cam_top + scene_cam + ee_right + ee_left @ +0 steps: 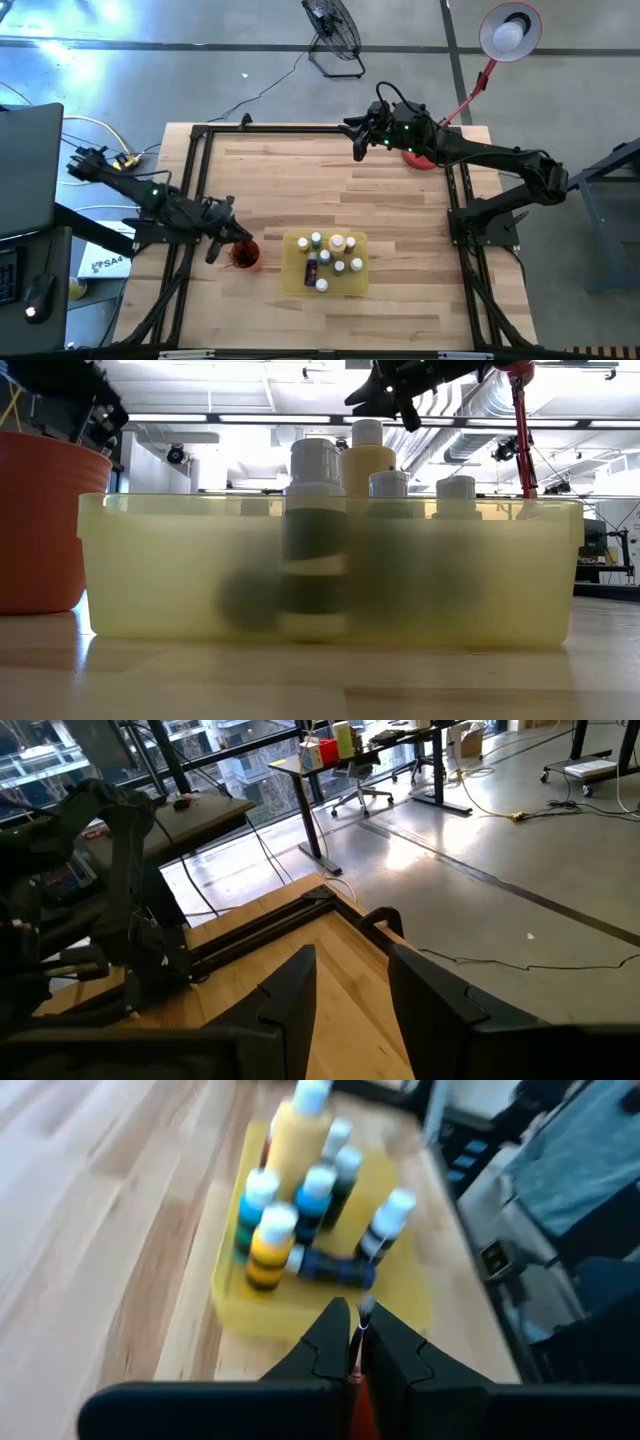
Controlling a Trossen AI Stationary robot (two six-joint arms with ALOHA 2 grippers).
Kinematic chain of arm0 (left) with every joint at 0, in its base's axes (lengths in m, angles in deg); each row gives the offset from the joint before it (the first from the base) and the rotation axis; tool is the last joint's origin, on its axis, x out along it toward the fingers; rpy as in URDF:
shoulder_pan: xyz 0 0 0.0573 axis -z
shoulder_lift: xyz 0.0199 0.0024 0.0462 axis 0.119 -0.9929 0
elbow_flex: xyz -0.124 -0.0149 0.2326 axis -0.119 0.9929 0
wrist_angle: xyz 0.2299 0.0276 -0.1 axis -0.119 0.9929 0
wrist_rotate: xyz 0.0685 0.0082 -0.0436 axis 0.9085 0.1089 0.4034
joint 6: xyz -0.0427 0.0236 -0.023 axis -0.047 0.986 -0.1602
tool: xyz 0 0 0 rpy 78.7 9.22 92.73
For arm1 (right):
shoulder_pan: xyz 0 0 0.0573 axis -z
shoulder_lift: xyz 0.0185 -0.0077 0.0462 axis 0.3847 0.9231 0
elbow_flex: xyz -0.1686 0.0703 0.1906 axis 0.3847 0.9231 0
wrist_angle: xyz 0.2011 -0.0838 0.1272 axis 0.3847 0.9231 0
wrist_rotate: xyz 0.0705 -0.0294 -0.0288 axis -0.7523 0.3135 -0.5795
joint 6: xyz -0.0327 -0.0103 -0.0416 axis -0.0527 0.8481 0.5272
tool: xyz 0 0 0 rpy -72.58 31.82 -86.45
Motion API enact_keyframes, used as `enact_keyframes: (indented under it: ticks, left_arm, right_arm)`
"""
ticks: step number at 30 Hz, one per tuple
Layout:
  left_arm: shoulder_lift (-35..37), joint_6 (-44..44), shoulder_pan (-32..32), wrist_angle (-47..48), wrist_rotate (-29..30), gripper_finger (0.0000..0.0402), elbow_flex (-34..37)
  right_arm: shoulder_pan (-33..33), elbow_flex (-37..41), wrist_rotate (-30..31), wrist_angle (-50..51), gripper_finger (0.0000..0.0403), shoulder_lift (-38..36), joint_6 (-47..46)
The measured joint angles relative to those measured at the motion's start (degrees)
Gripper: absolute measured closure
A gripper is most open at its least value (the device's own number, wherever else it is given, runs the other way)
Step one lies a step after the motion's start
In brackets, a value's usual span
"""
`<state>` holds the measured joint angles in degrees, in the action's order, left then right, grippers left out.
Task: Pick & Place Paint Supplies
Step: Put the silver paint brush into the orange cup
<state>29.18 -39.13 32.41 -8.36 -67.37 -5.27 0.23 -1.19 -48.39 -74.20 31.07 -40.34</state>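
The left pincer hangs right over the red cup at the near-left part of the desk, its fingers pinched tight on a thin paintbrush. In the left wrist view the brush runs straight out between the fingertips, its long axis in line with the pincer, the pale tip pointing ahead toward the tray. Only a short length shows beyond the fingers; the rest is hidden between them.

Just ahead of that pincer sits the yellow tray, beside the cup, and it is crowded with paint bottles. Most stand upright, pale caps up. The big yellowish bottle stands at the tray's far end from the pincer. One dark bottle lies on its side at the near end, its long axis across the tray, cap toward the orange-yellow bottle next to it. From desk height the bottles show only as blurred shapes through the tray wall, with caps poking above the rim.

The right pincer waits high at the far side of the desk, well away from the tray. Its fingers stand apart with nothing between them.
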Motion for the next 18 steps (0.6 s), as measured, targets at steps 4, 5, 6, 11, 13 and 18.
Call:
enact_keyframes:
  ticks: [4, 5, 6, 11, 13, 18]
  left_arm:
    - [-2.5, -4.2, 2.2, 3.6, 3.2, 0.0391, 0.0]
    - [-3.2, -5.1, 2.6, 3.9, 3.6, 0.0391, 0.0]
    - [-3.9, -5.5, 3.0, 3.5, 3.9, 0.0391, 0.0]
    - [-7.1, -5.7, 3.4, 0.3, 3.7, 0.039, 0.0]
    - [-8.0, -5.8, 3.3, -0.7, 3.6, 0.039, 0.0]
    - [-9.1, -6.3, 3.3, -1.4, 2.2, 0.0386, 0.0]
  right_arm:
    - [0.0, 0.0, 0.0, 0.0, 0.0284, 0.0, 0.0]
    - [0.0, 0.0, 0.0, 0.0, 0.0284, 0.0, 0.0]
    - [0.0, 0.0, 0.0, 0.0, 0.0284, 0.0, 0.0]
    - [0.0, 0.0, 0.0, 0.0, 0.0284, 0.0, 0.0]
    - [0.0, 0.0, 0.0, 0.0, 0.0284, 0.0, 0.0]
    - [0.0, 0.0, -1.6, 0.3, 0.0284, 0.0, 0.0]
